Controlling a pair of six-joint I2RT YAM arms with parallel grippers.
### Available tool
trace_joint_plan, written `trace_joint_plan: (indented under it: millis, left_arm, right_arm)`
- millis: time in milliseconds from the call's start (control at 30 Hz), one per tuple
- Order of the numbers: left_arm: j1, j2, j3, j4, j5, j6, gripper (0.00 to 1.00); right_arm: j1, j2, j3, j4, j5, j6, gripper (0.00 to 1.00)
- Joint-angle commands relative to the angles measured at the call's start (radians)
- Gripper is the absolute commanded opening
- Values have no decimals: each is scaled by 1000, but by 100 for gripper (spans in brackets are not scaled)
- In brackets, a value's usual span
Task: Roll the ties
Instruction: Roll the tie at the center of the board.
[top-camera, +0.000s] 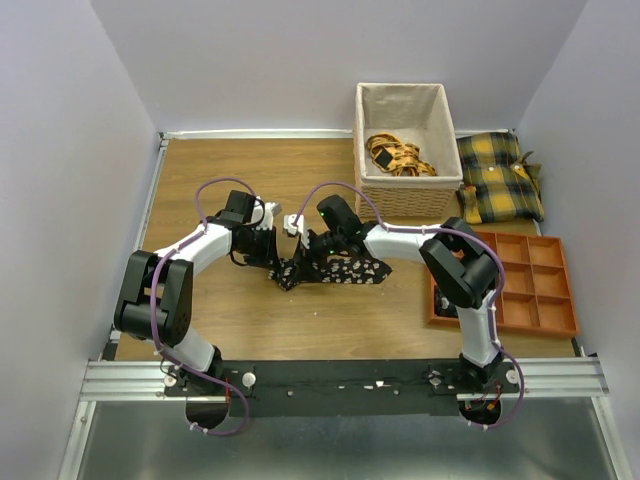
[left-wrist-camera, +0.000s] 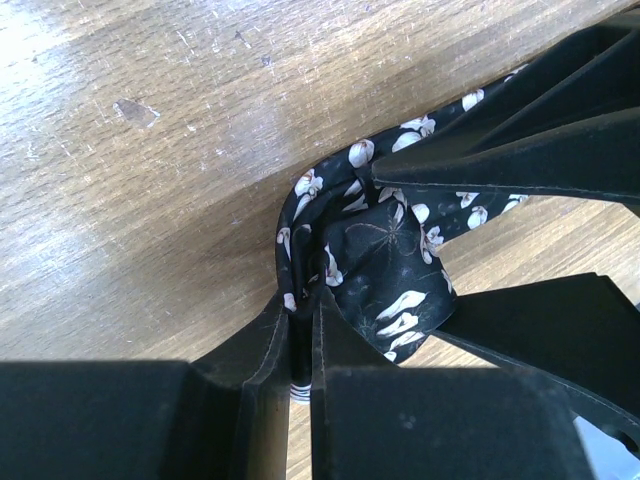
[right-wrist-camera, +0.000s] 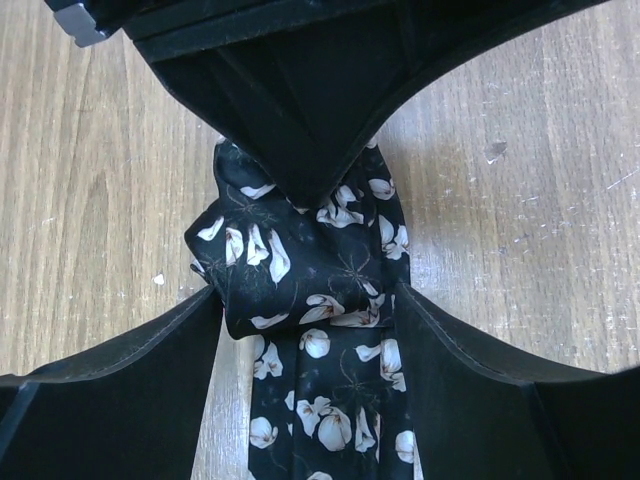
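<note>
Your left gripper (left-wrist-camera: 300, 318) clamps tight on the partly coiled black, white-flowered fabric necktie (right-wrist-camera: 300, 265) | your right gripper (right-wrist-camera: 308, 310) gapes wide astride the coil, gripping nothing | necktie lies left of the cream-lined woven basket (top-camera: 408, 198), on its robot side.

Mid-counter (top-camera: 220, 165), the tie (top-camera: 340, 270) lies between two arms, the left pincer (left-wrist-camera: 303, 312) at its left end, the right pincer (right-wrist-camera: 308, 300) astride its coil. Behind stands a basket (top-camera: 410, 197); cushions (top-camera: 497, 175) right of it; a tray (top-camera: 528, 281) nearer.

Top cam: high, from the near edge, looking down on whole table (top-camera: 200, 170). Both wrist cams: very close, facing down; all three share the tie (top-camera: 338, 270).
</note>
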Motion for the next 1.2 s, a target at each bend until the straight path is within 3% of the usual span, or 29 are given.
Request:
trace_joint_plan:
  millis: [0,100,567,900,1067,1167]
  left_arm:
    - [-15,-17,13,-12,-20,21,0]
    - [-21,-12,9,-11,-20,21,0]
    - [-22,-20,2,-18,-18,21,0]
    - [-22,-17,6,-18,-13,22,0]
    - [-22,-17,0,-24,-4,22,0]
    - [-22,-15,-3,-28,3,24,0]
  right_arm:
    - [15,23,15,-22,-14,-8,77]
    - [25,37,27,-31,-16,-6,84]
    - [51,20,-8,33,-17,18,84]
    - [72,66,21,9,143,41,84]
    - [75,74,21,6,217,44,75]
    - [75,57,-5,53,226,58,58]
